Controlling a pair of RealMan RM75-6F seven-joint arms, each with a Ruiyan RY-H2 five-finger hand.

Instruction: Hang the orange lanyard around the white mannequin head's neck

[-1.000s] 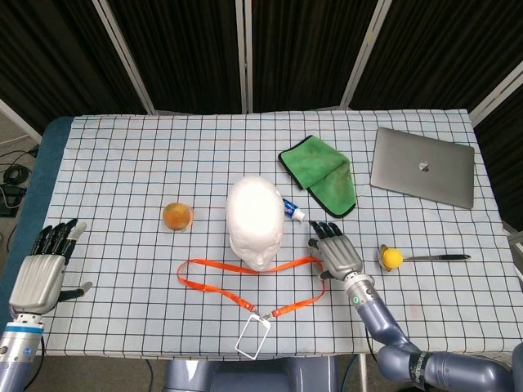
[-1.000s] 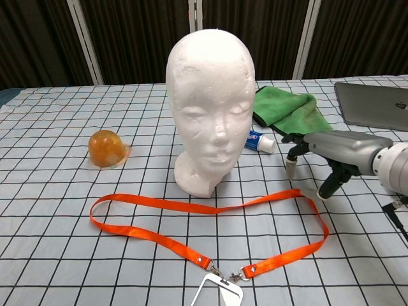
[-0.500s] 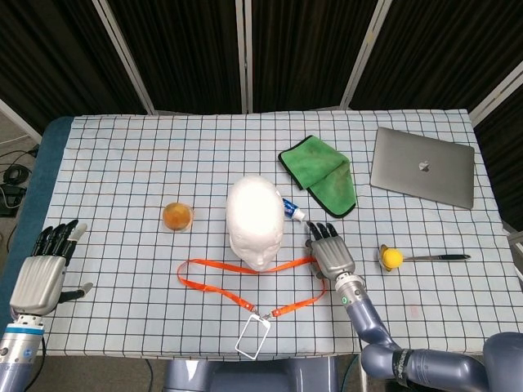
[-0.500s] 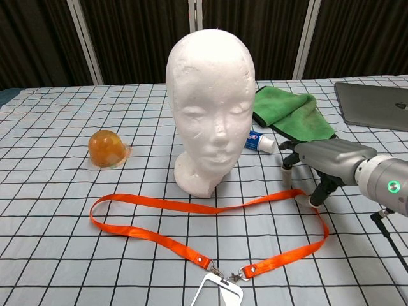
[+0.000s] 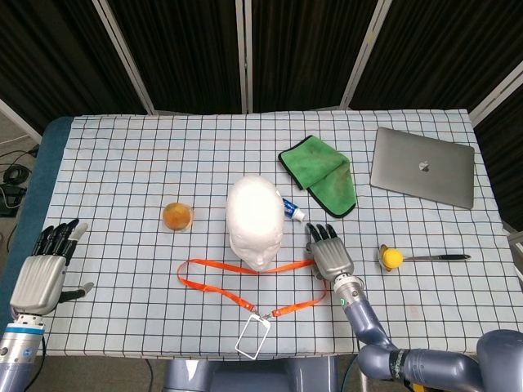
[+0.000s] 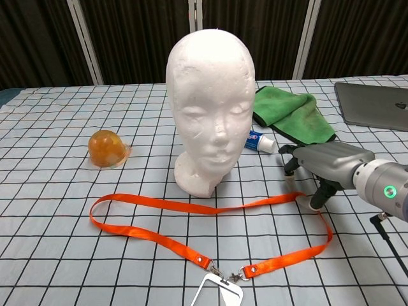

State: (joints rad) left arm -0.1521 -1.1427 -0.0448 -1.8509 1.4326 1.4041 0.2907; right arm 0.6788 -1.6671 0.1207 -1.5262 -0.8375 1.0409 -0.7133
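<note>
Right hand [image 5: 330, 255] lies low, palm down, at the right end of the orange lanyard [image 5: 245, 282]; fingers [image 6: 290, 162] apart, tips pointing down to the surface [image 5: 122, 163]. Thumb touches or nearly touches the strap in the chest view; an actual grip can't be told. Left hand [image 5: 45, 269] hovers at the surface's front-left corner, fingers straight and spread, holding nothing.

Lanyard lies flat as a loop in front of the white mannequin head [image 5: 255, 219], w/ its badge holder [image 5: 252, 336] at the front edge. Head stands upright, mid-surface.

Toothpaste tube [image 5: 292, 211] sits just behind the right hand; green cloth [image 5: 320, 174] beyond. Open room lies left of the head, past the orange cup [image 5: 177, 216].
</note>
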